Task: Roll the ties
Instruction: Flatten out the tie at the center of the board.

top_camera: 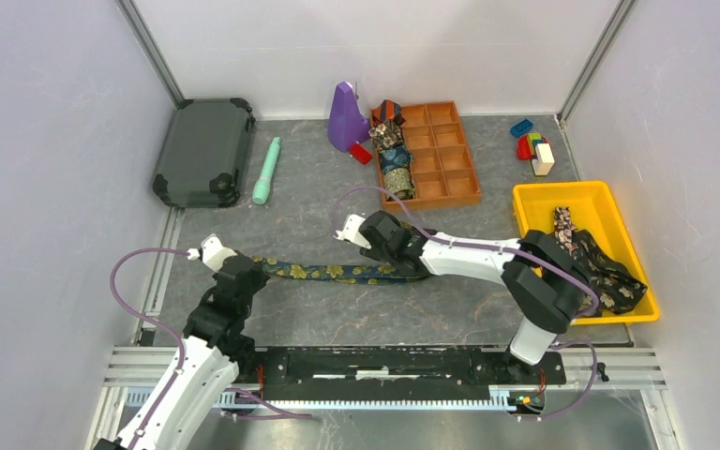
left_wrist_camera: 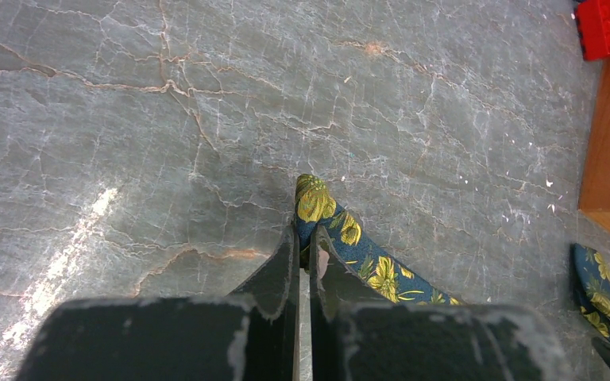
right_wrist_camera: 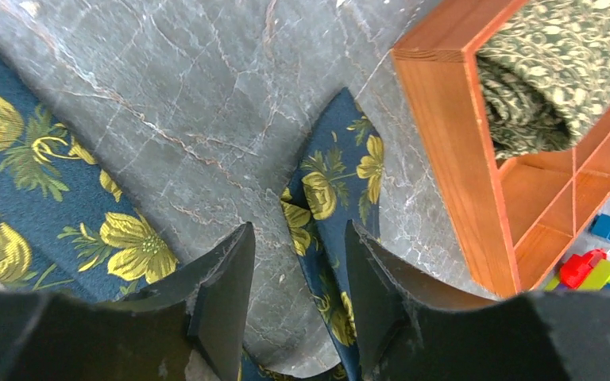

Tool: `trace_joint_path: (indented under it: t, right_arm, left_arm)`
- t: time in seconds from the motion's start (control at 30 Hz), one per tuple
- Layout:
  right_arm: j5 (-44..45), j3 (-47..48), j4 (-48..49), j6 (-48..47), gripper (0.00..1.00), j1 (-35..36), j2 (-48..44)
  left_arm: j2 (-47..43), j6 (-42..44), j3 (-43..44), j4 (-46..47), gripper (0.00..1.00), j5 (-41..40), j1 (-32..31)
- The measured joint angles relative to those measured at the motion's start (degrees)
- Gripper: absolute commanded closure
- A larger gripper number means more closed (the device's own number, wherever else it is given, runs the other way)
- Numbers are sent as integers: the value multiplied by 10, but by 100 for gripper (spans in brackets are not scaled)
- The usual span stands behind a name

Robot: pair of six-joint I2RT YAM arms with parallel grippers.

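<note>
Top external: whereabouts of the tie in hand?
— Flat along the desk point(top_camera: 300, 206), that navy-gold tie point(top_camera: 337, 273), on the near side of the wooden tray point(top_camera: 434, 201). One end close under the tray's near-left corner, the narrow tip well away to the tray's left.

And at that far tip?
— Pinned by the left claw point(left_wrist_camera: 303, 238), fingers drawn together to a thin slit, apparently nipping the cloth's edge right at the point. Most likely an anchor, keeping the strip straight and lightly taut for rolling.

Other end, by the tray?
— Covered by the right claw point(right_wrist_camera: 298, 238), jaws apart, poised low just beside the tray's near wall. Pointed flap of cloth lying between the fingers, nothing gripped yet.

Why hover there?
— Probably the starting end of the roll: flap seemingly doubled back beside the broader run, ready for pinching and turning over itself.

Much left?
— Rolled ties point(top_camera: 392, 150) stacked down the tray's left column, the other cells bare. Loose ties point(top_camera: 600, 267) heaped in the yellow bin point(top_camera: 562, 192), right of the tray and nearer. Plenty to go, by that.

Any worry?
— Slick weave. Slack first turn, sloppy cylinder; hence the held tip.
</note>
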Motion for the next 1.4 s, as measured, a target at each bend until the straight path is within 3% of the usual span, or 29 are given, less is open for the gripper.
trace_joint_path:
  t: [0.27, 0.5, 0.57, 0.77, 1.2, 1.4]
  right_arm:
    - [27, 37, -29, -19, 52, 0, 87]
    - [82, 55, -28, -33, 62, 0, 118]
    - [100, 57, -27, -36, 68, 0, 125]
    - [136, 57, -26, -43, 99, 0, 146]
    - [176, 57, -24, -17, 100, 0, 134]
    - [215, -4, 19, 40, 100, 0, -32]
  left_arm:
    - [-1, 0, 0, 0, 94, 0, 0]
    - [-3, 0, -2, 2, 94, 0, 0]
    - [-4, 0, -3, 3, 94, 0, 0]
    - [-4, 0, -3, 4, 94, 0, 0]
    - [-4, 0, -3, 4, 94, 0, 0]
    - [-4, 0, -3, 3, 94, -3, 0]
